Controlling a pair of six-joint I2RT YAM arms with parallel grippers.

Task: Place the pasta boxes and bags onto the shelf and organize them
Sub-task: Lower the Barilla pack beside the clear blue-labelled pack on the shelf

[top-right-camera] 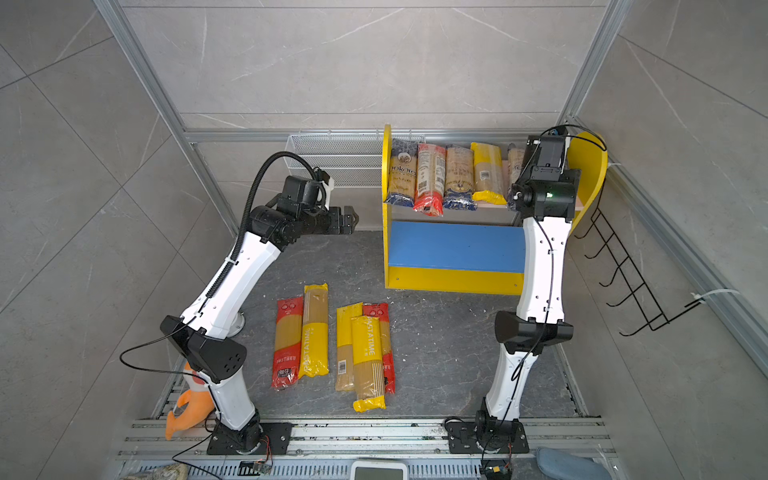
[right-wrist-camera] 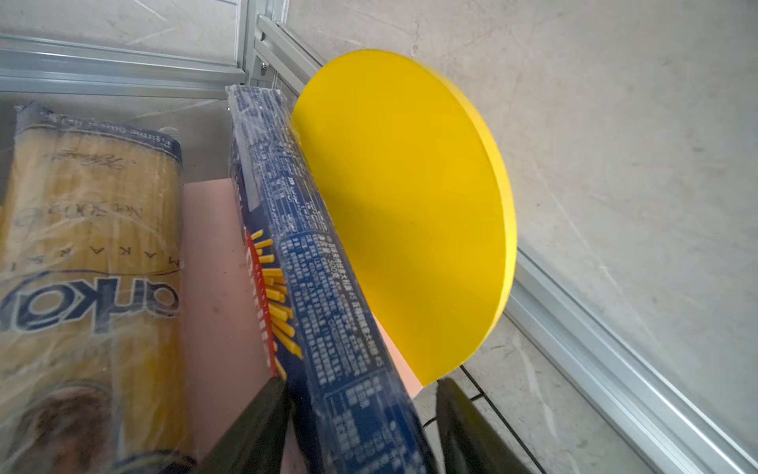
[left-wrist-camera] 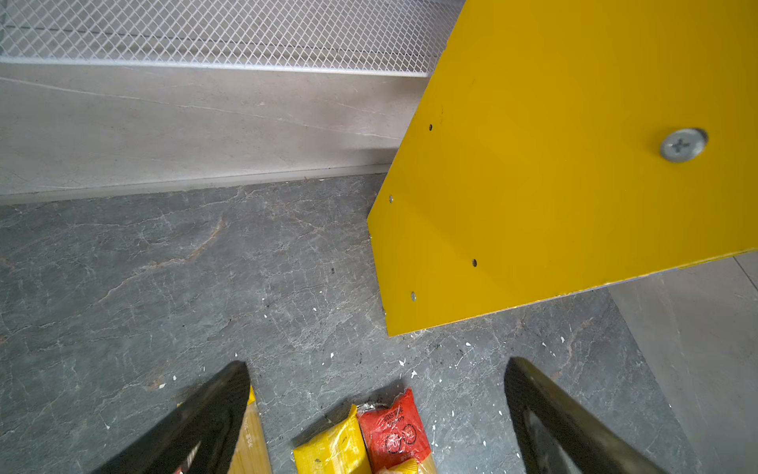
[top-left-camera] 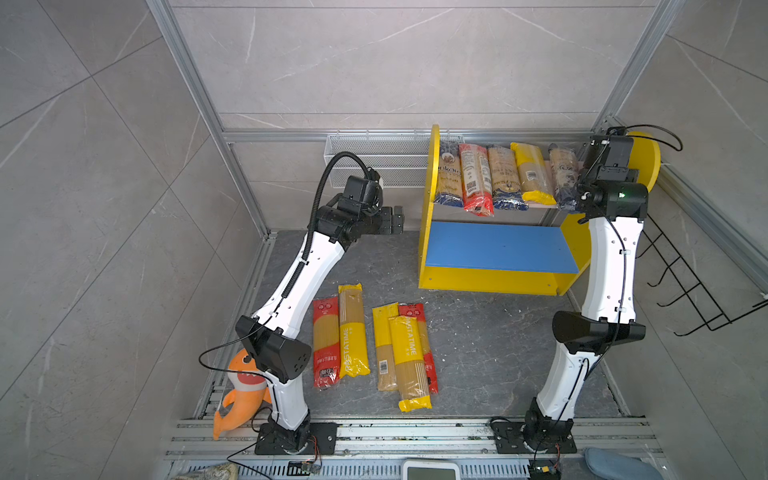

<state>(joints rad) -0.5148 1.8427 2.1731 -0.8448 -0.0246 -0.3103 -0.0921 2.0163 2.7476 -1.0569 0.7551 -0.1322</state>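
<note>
The shelf [top-left-camera: 428, 232] is standing straight ahead of the right gripper [right-wrist-camera: 363, 383], which is reaching in over the pink upper board [right-wrist-camera: 213, 262] at the end by the rounded yellow side panel [right-wrist-camera: 402, 213]. 5 bags [top-left-camera: 476, 178] are lying side by side on that board to the gripper's left, long axes running front to back; the blue lower board [top-left-camera: 498, 247] beneath is showing bare. 5 more packs [top-left-camera: 409, 357] are lying on the floor [top-left-camera: 478, 353] below and behind the left gripper [left-wrist-camera: 377, 361], long axes running front to back too, so the left arm is looking the nearer one for them. The dark blue box [right-wrist-camera: 320, 287] is standing on a narrow edge between the right gripper's fingers [right-wrist-camera: 254, 431], its long axis running straight away from the gripper toward the back, the face away from the bags resting against the panel. The right jaws are standing partly apart: 1 finger is touching the box, the other is clear of it, so nothing is being clamped. Backing out along the box's axis is looking like the safe exit. The left jaws are standing wide apart, holding nothing
</note>
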